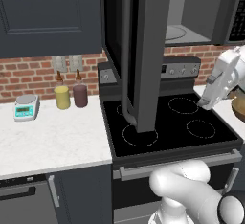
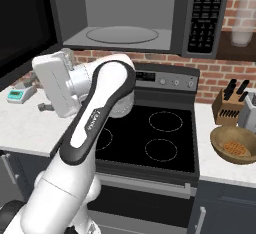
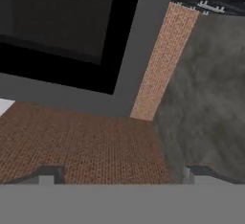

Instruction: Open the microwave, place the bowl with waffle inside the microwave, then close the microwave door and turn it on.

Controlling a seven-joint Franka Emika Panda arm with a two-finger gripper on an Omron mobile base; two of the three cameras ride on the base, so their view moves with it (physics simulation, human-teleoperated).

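The bowl [image 2: 236, 145], lower right, looks light and rigid; grip its rim with the gripper [image 3: 122, 173], jaws apart and empty.

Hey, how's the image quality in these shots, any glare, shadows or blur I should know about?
Left base view: flat, even rendered light; the open microwave door blocks the middle. Right base view: sharp, no glare on the stove; the bowl is clearly lit. Hand view: distant, finely patterned brick wall, soft and low-detail.

Microwave door [image 1: 143, 50] matt dark grey, glossy black glass; bowl [image 2: 235, 144] wood-look tan; stove [image 2: 155, 138] top glossy black.
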